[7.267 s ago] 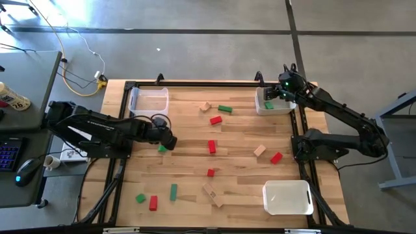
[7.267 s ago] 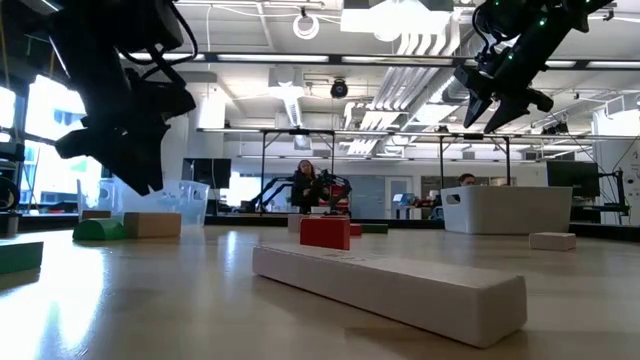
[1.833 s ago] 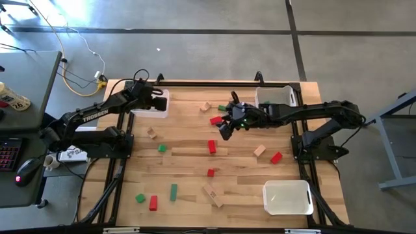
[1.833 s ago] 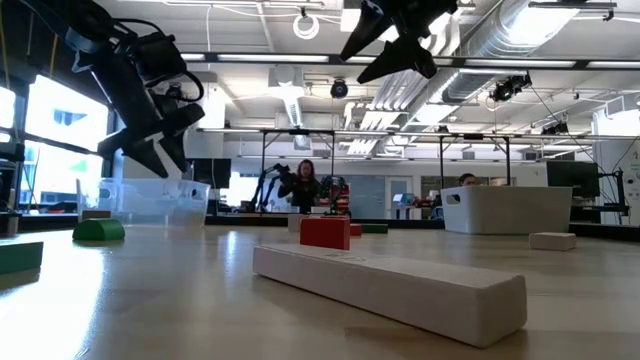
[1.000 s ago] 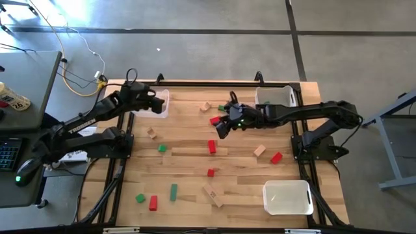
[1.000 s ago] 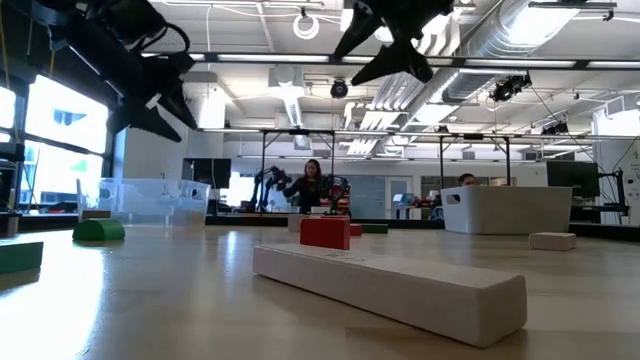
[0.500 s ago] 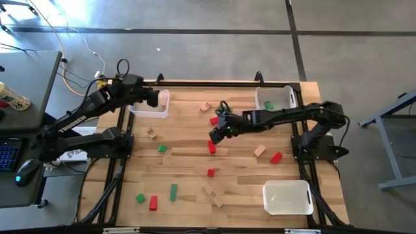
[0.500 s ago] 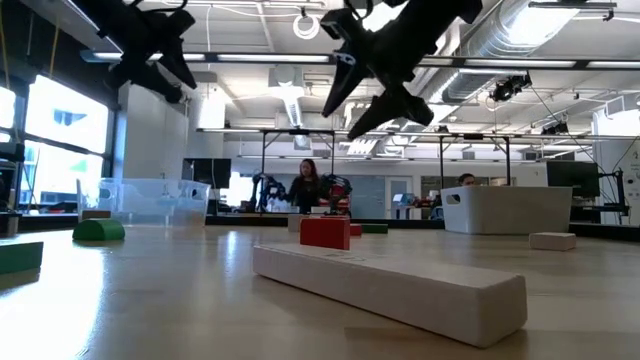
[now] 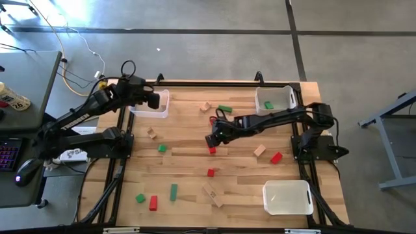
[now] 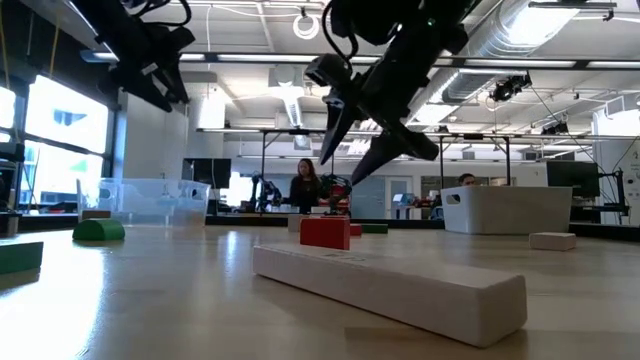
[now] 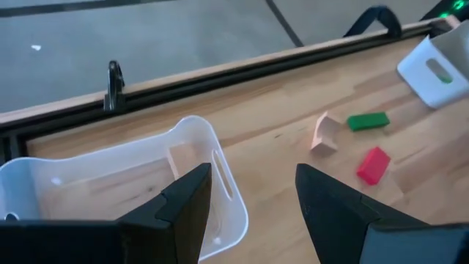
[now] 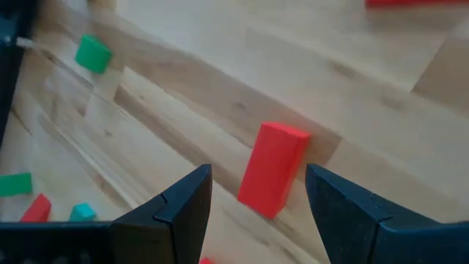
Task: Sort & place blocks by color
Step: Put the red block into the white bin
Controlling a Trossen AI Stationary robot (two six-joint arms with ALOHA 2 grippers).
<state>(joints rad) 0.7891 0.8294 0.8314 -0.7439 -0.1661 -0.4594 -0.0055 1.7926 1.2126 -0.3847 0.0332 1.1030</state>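
Hovering above the middle of the table, the right gripper (image 12: 256, 191) has its fingers spread wide and empty, with a red bar block (image 12: 272, 169) lying flat in the gap ahead of them. From above, that gripper (image 9: 211, 140) sits just over the same red block (image 9: 212, 149). This looks like the approach step of a pick: the next move calls for lowering until the fingers straddle the block, then closing on it.

Other blocks lie scattered on the wooden table (image 9: 188, 166): a green bar (image 9: 225, 108) and tan piece (image 9: 205, 106) near the far edge, a small red cube (image 9: 210, 172) and a long tan bar (image 9: 212, 194) toward the near side.

At the far left corner, the left gripper (image 11: 249, 194) hangs open and empty over a clear bin (image 11: 121, 180), which appears to hold a tan block (image 11: 183, 158).
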